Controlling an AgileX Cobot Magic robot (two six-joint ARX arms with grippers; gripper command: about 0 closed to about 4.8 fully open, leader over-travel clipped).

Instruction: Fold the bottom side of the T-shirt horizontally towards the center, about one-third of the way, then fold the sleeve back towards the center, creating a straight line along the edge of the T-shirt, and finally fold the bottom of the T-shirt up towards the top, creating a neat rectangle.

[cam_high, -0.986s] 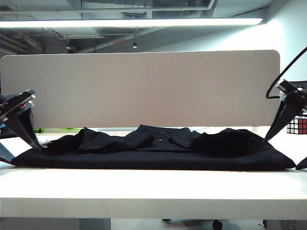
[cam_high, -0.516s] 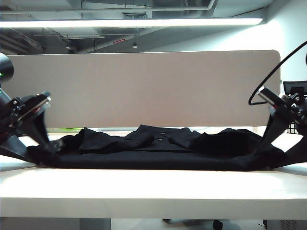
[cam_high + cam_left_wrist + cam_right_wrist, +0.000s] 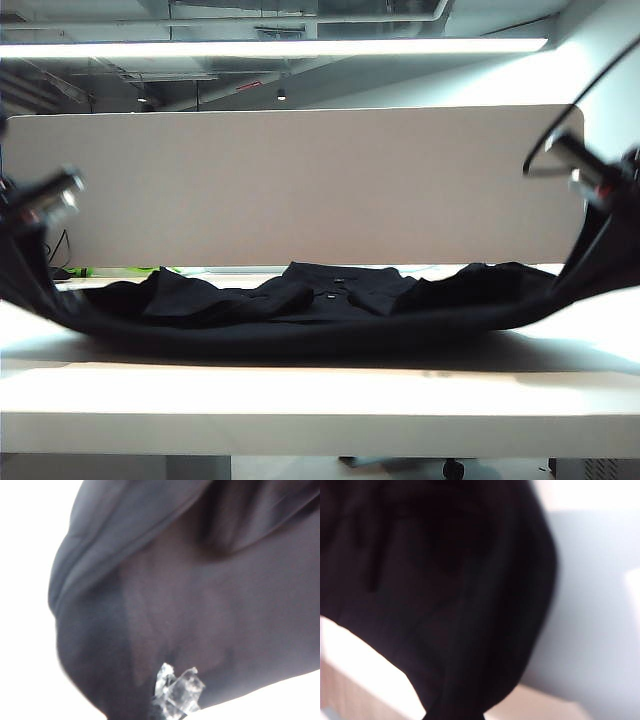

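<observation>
White tabletop (image 3: pixel 320 390) fills the near foreground, a grey partition panel (image 3: pixel 300 180) stands behind it, and the black T-shirt (image 3: pixel 330 305) is spread wide across the middle. Nearest us, the bottom of the T-shirt (image 3: pixel 300 345) sags in a long curve, its middle resting on the table while both ends rise clear of it.

Out at the left edge, the left gripper (image 3: pixel 25 245) is clenched on the left corner of that hem; the left wrist view confirms it, with the left gripper (image 3: pixel 175 692) buried in bunched black cloth (image 3: pixel 175 610). Over on the right edge, the right gripper (image 3: pixel 600 250) is likewise clamped on the other corner, and in its wrist view dark fabric (image 3: pixel 445 595) fills the picture and hides the jaws.

Farther back, the collar with its small buttons (image 3: pixel 335 285) lies flat and rumpled near the panel.

Looks like the final fold, hem up toward the collar. Next call: both arms should carry the hem away toward the far side together, keeping it taut and level, then lay it down by the collar before letting go.
</observation>
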